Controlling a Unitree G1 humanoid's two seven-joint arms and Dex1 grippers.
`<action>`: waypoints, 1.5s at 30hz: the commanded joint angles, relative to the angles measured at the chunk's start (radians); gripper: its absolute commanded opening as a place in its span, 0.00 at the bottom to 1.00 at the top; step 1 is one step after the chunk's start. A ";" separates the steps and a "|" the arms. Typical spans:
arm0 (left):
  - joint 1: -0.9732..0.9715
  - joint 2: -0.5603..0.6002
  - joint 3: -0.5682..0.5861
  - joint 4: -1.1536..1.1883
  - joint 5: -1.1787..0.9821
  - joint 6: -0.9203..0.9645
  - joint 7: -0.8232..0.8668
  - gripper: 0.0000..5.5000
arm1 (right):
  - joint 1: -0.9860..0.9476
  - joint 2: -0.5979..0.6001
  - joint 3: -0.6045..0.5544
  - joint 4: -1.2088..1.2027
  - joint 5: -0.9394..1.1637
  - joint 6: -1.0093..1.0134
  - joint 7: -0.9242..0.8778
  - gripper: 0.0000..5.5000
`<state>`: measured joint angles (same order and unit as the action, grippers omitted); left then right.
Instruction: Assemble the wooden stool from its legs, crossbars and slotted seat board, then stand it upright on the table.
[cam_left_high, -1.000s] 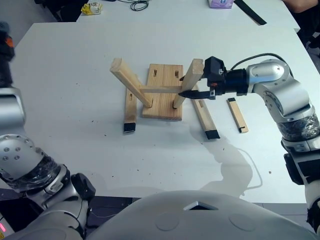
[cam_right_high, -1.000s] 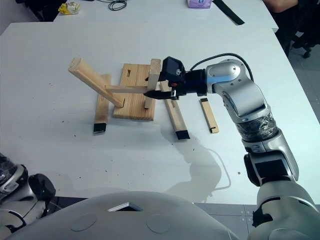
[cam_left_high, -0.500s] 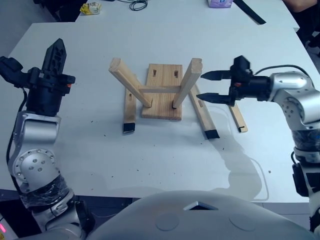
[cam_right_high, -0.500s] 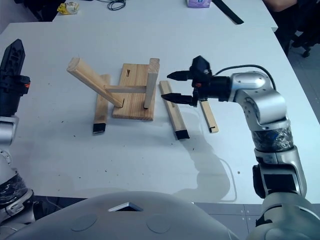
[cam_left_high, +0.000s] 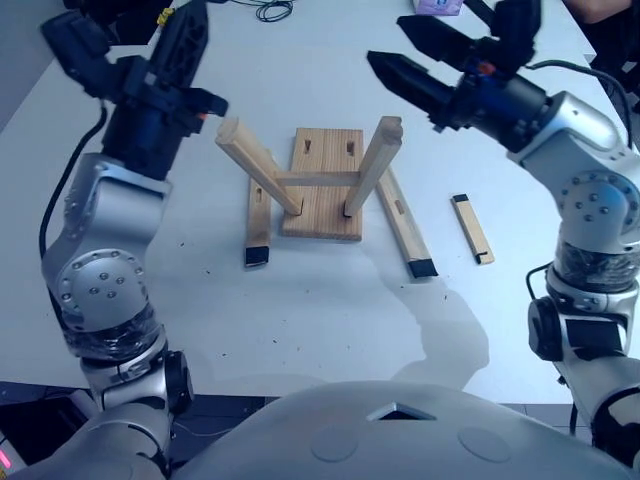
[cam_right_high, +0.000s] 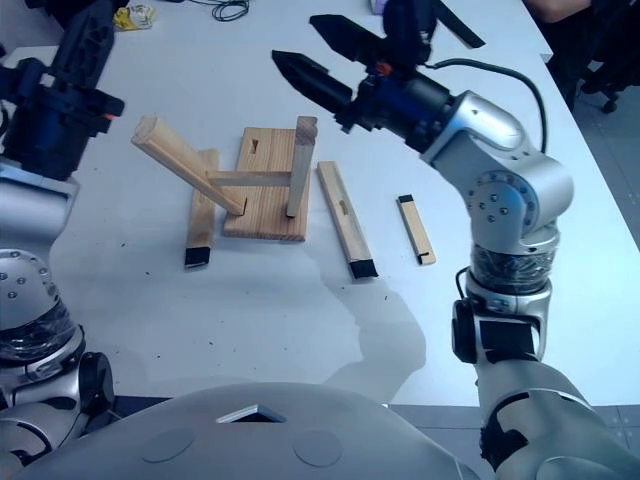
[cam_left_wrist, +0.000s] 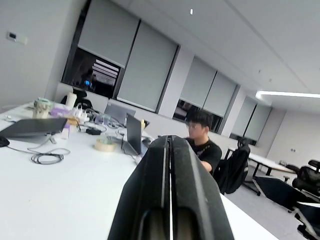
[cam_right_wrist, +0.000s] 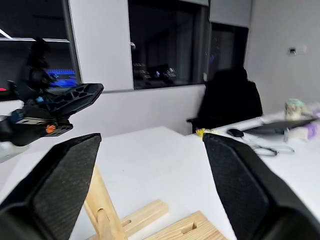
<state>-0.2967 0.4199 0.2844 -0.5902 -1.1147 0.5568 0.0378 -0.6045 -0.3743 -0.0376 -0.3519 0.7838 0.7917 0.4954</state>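
Here the right gripper (cam_left_high: 392, 42) hovers wide open and empty near the half-built stool (cam_left_high: 315, 179), while the left gripper (cam_left_high: 190, 25), held high, is pinched together on nothing.

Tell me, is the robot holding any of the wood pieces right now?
No, nothing is held. The right gripper is open and empty, the left gripper shut on nothing, both up above the table where the wood pieces rest.

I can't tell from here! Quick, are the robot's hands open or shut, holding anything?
Left hand: shut, holding nothing.
Right hand: open, holding nothing.
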 joint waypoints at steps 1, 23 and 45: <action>-0.041 0.026 0.008 -0.040 -0.012 0.016 0.026 0.00 | -0.080 -0.009 -0.033 -0.028 0.043 0.064 -0.043 0.65; -0.159 -0.014 0.012 -0.014 0.018 -0.073 -0.055 0.00 | -0.203 0.185 -0.058 -0.113 0.151 0.008 -0.212 0.24; 0.018 -0.087 -0.144 0.220 0.096 0.110 0.047 0.00 | -0.034 0.086 0.134 -0.080 0.079 0.068 -0.150 0.24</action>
<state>-0.3696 0.3757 0.1515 -0.4264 -0.9833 0.5892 0.0722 -0.6420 -0.3282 0.1336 -0.4448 0.7964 0.8305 0.3421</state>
